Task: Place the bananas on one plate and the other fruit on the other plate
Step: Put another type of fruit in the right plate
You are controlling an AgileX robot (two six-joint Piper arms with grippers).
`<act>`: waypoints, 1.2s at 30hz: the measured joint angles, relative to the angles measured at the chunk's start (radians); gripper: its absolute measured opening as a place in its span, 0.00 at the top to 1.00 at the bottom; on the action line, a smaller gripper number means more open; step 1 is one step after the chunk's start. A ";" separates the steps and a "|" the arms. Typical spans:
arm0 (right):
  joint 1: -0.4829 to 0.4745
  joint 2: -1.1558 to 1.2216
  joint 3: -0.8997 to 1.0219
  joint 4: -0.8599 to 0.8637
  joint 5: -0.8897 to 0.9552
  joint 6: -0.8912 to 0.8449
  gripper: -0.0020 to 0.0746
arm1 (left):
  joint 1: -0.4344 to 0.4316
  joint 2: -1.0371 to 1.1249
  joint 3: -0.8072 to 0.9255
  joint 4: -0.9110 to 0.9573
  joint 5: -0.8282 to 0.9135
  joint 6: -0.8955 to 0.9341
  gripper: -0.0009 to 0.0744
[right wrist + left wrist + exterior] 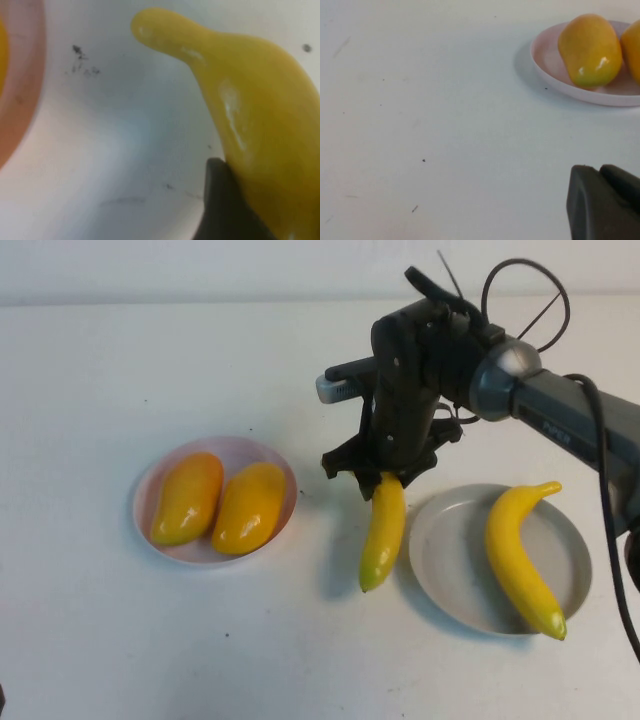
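While the right arm works, status: one banana is off its plate, held between the two plates at centre frame.
Right gripper (388, 478): fingers clamped around the middle of the held banana (383, 532), which hangs tip-down just left of the grey plate (440, 565), presumably so it can be carried over the rim.
Left gripper (602, 202): low over bare desk (100, 390) near the pink plate; it is shut on nothing.
Bananas: two; the second banana (522, 553) lies on the grey plate.
Mangoes (218, 502): two, side by side on the pink plate (258, 451), middle left.
Plates: two.
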 joint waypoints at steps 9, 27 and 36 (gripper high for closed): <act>0.000 -0.202 0.088 -0.047 0.029 0.010 0.56 | 0.000 0.000 0.000 0.000 0.000 0.000 0.99; -0.052 -0.316 0.508 -0.072 -0.110 0.099 0.51 | 0.000 0.000 0.000 0.000 0.000 0.000 0.99; -0.050 -0.323 0.508 -0.076 -0.072 0.099 0.39 | 0.000 0.000 0.000 0.000 0.000 0.000 0.99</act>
